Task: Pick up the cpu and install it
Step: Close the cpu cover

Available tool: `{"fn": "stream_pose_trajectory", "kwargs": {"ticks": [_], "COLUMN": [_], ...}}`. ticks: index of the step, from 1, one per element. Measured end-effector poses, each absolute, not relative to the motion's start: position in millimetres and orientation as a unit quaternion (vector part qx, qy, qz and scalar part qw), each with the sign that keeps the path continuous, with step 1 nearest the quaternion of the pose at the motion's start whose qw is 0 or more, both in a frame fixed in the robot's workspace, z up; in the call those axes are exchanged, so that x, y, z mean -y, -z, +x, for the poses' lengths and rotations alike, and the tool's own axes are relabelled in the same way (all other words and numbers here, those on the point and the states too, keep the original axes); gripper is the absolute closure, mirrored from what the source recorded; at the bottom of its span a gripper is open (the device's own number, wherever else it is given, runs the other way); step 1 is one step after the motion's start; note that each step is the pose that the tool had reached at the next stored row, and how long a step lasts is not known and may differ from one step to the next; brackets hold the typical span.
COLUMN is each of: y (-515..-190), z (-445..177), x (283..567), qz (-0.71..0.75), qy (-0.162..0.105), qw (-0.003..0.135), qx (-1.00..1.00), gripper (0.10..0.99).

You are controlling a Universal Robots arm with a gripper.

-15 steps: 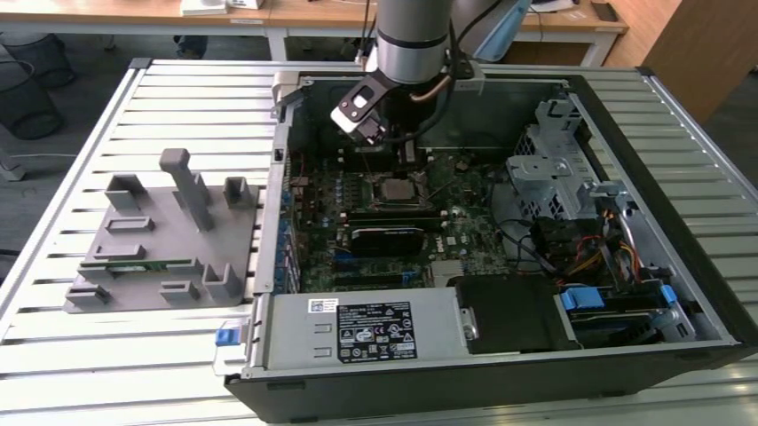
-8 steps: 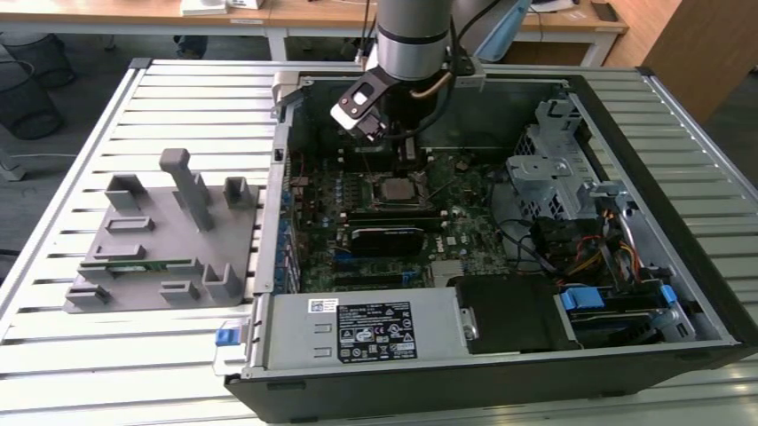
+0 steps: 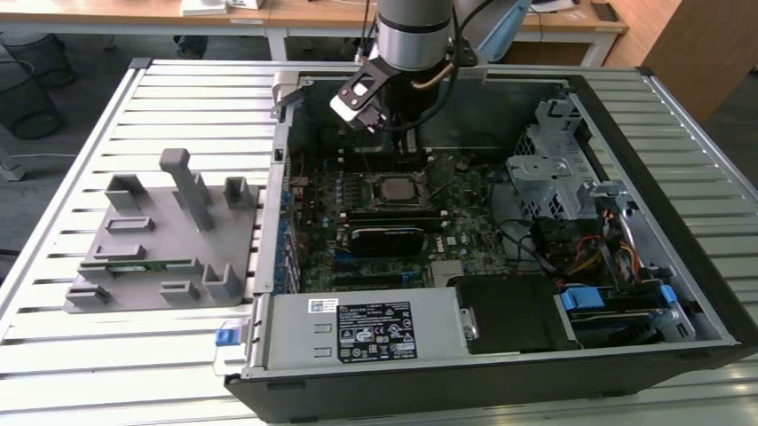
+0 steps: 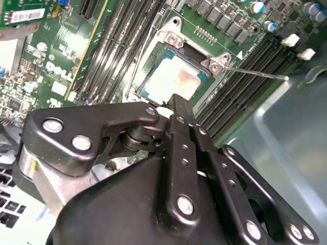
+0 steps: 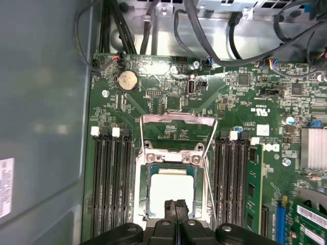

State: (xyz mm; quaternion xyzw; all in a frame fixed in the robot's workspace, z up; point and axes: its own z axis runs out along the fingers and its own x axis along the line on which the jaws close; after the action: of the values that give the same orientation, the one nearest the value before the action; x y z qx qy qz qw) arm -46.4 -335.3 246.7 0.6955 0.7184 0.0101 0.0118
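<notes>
Since the cpu [image 5: 171, 188] sits flat inside the open socket [image 5: 171, 157], gripper [image 5: 176, 205] just above that socket with fingers pinched together on nothing, I'd guess it's light, stiff, slick-topped, fragile underneath, so edges only.

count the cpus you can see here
1. The cpu lies in the open motherboard socket, at the tip of the tool, seen in both wrist views. Others may be hidden behind the arm.
</notes>
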Motion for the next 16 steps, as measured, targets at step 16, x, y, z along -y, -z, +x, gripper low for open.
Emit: {"fn": "stream_pose_trajectory", "kwargs": {"ticks": [16], "y": [-275], "z": [-46], "x": [341], "qz": [0.696], "qy": [-0.01], "qw": [0.011], "qx": [-0.718], "gripper": [0.98]}}
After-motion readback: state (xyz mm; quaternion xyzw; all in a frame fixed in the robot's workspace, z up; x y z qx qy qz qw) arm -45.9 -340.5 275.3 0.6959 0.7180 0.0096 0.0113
